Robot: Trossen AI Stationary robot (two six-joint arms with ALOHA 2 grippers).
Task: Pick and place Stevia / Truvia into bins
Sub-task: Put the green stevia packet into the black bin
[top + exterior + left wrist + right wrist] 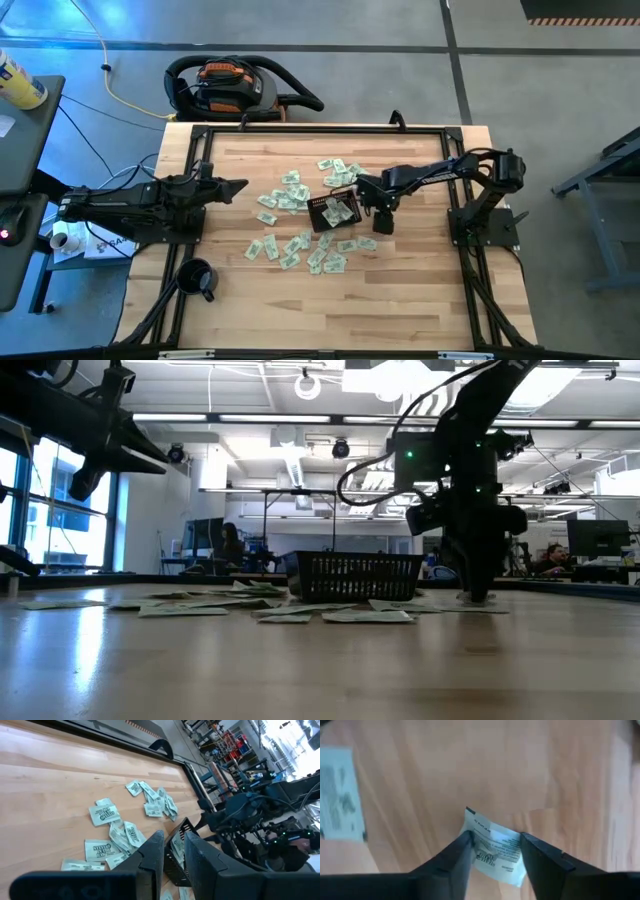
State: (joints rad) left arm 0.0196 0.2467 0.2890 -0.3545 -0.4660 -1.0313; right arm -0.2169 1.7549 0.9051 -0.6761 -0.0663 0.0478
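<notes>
Many pale green and white sachets [300,235] lie flat and scattered on the wooden table, around a small black mesh basket [335,210] that holds a few more. The basket also shows in the low view [360,575]. My right gripper [383,224] points down just right of the basket, with its fingertips at the table [480,596], closing on one sachet [492,847]. My left gripper [238,186] hovers above the table's left part, empty, with its fingers a narrow gap apart [175,850]. My right gripper has one sachet between its two fingers, which are on its two opposite edges [472,842]. The fingers come from above, pointing down. The sachet bows up a little between them, and its far corner [469,811] is still near the tabletop.
A round black mug [197,278] stands near the table's near left corner. A black frame [320,128] runs around the table's edges. Another sachet [340,795] lies close to the right gripper. Bare wood lies along the near edge and to the right of the gripper.
</notes>
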